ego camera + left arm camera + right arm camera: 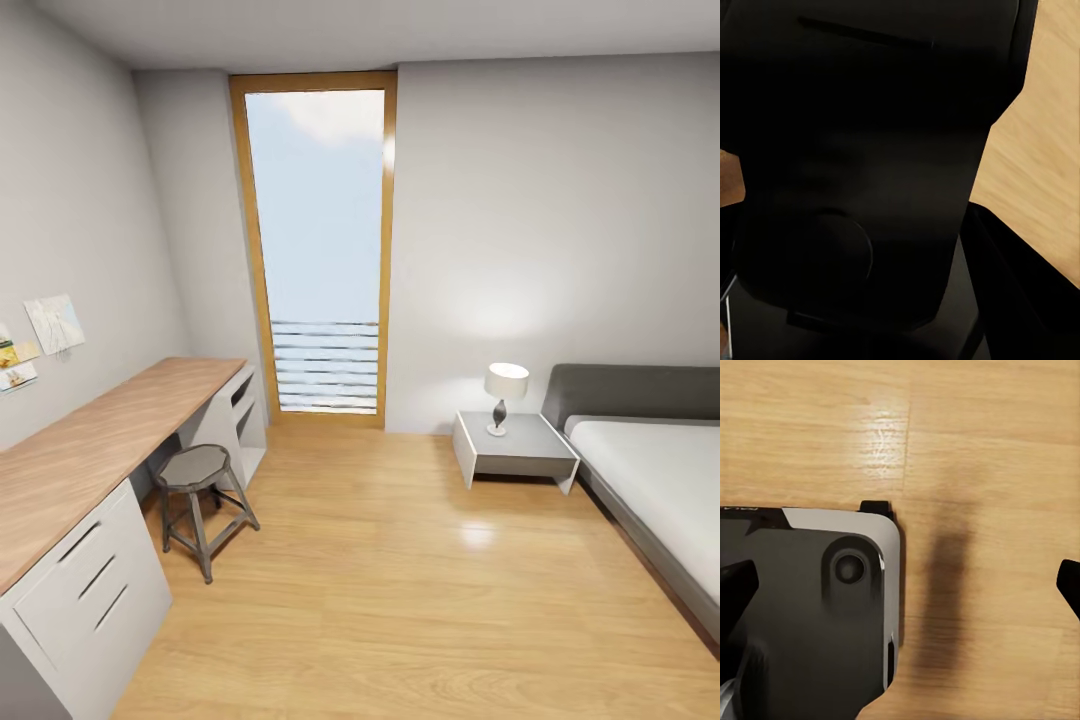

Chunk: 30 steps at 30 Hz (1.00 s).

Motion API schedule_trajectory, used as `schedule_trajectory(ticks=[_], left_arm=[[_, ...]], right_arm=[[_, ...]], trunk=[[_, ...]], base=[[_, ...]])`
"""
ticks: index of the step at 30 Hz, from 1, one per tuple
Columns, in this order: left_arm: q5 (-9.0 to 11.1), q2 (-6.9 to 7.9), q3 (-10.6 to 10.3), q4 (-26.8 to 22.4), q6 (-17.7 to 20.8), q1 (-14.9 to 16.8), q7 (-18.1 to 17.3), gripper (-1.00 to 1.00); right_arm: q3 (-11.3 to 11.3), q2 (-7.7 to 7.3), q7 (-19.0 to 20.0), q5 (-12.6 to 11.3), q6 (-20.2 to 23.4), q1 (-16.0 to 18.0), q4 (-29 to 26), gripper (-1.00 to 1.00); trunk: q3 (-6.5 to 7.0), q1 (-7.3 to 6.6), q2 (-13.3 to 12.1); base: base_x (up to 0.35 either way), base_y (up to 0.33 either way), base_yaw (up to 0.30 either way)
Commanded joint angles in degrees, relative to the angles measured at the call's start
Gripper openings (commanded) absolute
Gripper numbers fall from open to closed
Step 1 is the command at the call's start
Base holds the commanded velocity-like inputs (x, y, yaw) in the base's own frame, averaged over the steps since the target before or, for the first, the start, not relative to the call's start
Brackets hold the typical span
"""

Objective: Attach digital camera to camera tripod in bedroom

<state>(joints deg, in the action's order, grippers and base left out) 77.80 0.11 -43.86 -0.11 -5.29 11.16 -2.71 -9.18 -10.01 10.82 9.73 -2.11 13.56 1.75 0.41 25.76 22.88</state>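
The bedroom has a wood floor, a long tabletop with a stool, and a bed cut off at the edge. The left wrist view is mostly blocked by a dark body, so that claw's state can't be told. The right wrist view shows the right claw with fingertips spread apart over bare floor.

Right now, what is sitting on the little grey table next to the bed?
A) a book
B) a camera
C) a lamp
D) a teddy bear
C: a small lamp with a white shade stands on the grey bedside table, beside the bed.
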Motion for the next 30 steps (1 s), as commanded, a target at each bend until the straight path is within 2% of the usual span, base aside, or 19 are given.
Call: schedule_trajectory(ticks=[1,13,23,30], left_arm=[[0.58,0.01,-0.43,0.03,-0.08,0.0,-0.12,-1.0],[0.49,0.07,-0.35,0.03,0.24,0.0,0.67,-1.0],[0.43,0.09,-0.35,0.03,0.28,0.0,0.69,-1.0],[0.49,0.14,-0.28,0.03,0.15,0.0,0.81,-1.0]], right_arm=[[-0.49,-0.05,0.12,0.56,-0.23,0.06,0.18,1.0],[-0.49,0.2,0.25,0.56,-0.19,0.06,0.18,1.0],[-0.49,0.49,0.26,0.56,-0.17,0.06,0.18,1.0],[-0.49,0.63,0.16,0.56,-0.13,0.06,0.18,1.0]], trunk=[[-0.02,0.02,0.04],[-0.02,0.02,0.04],[-0.02,0.02,0.04],[-0.02,0.02,0.04]], base=[[0.0,0.0,0.0],[0.073,-0.045,0.0],[0.211,-0.185,0.0],[0.089,-0.263,0.04]])
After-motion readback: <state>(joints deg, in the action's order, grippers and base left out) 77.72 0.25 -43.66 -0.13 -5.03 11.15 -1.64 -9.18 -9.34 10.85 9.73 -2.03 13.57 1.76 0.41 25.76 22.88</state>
